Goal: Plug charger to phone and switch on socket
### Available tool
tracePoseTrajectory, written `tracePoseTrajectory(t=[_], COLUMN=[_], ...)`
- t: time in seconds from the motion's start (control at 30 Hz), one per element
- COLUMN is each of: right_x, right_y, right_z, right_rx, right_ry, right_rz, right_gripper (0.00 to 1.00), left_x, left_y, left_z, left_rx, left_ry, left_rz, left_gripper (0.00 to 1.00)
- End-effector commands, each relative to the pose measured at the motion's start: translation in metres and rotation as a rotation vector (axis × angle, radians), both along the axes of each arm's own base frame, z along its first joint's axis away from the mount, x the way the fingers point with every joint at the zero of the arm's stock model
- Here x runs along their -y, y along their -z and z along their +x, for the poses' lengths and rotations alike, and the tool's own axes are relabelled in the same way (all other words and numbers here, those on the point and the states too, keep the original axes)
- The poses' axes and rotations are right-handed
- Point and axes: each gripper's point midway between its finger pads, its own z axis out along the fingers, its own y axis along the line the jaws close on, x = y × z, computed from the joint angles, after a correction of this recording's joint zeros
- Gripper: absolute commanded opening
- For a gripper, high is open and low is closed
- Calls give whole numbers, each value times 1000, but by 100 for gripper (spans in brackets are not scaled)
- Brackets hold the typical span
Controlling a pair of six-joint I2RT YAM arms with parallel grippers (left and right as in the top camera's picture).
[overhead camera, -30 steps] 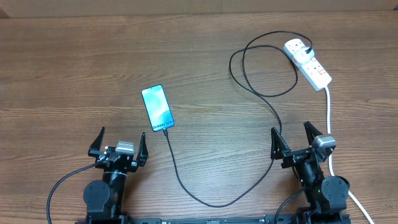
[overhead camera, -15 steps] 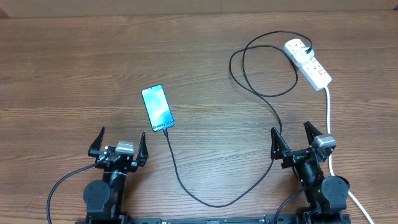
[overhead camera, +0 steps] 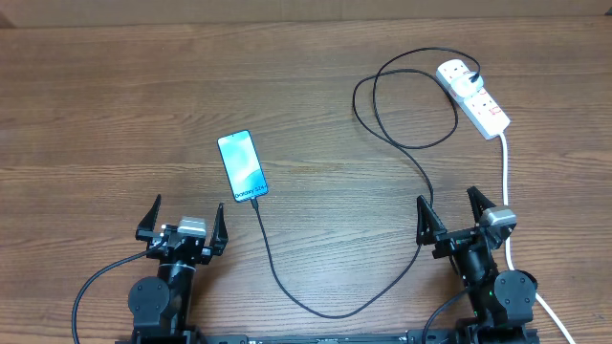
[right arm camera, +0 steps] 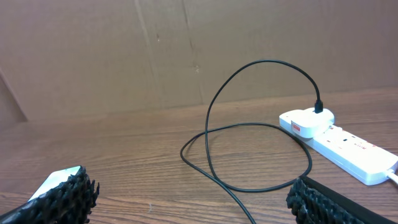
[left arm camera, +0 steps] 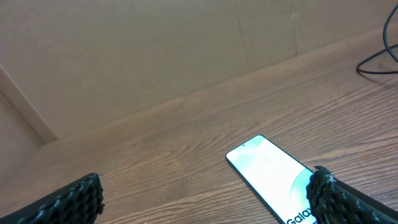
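Observation:
The phone (overhead camera: 242,165) lies face up left of centre, its blue screen lit, just ahead of my left gripper (overhead camera: 185,218). The charger (overhead camera: 325,312), a thin black cable, meets the phone's near edge, sweeps toward me, then loops back to a plug in the white socket (overhead camera: 475,96) at the far right. Both grippers stand open and empty, the right gripper (overhead camera: 448,212) beside the cable. In the left wrist view the phone (left arm camera: 268,168) sits by the right fingertip (left arm camera: 336,198). In the right wrist view the charger (right arm camera: 264,61) arcs up from the socket (right arm camera: 345,147).
A thick white cord (overhead camera: 505,182) runs from the socket toward me along the right side, passing close to my right arm. A brown cardboard wall (right arm camera: 186,56) stands behind the table's far edge. The tabletop (overhead camera: 115,115) is dark wood.

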Motion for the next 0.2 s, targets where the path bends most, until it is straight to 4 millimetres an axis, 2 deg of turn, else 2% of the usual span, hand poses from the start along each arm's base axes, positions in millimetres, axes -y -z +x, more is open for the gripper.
tracePoseTrajectory(t=[0.0, 0.17], right_x=[-2, -2], right_y=[2, 2], right_z=[0, 0], right_rx=[1, 2], right_ry=[-7, -7], right_rz=[3, 3], right_gripper=[100, 100], left_x=[-1, -1], left_y=[0, 0], left_z=[0, 0], left_rx=[4, 4], left_ry=[-4, -4], left_rz=[-14, -14], left_gripper=[100, 100])
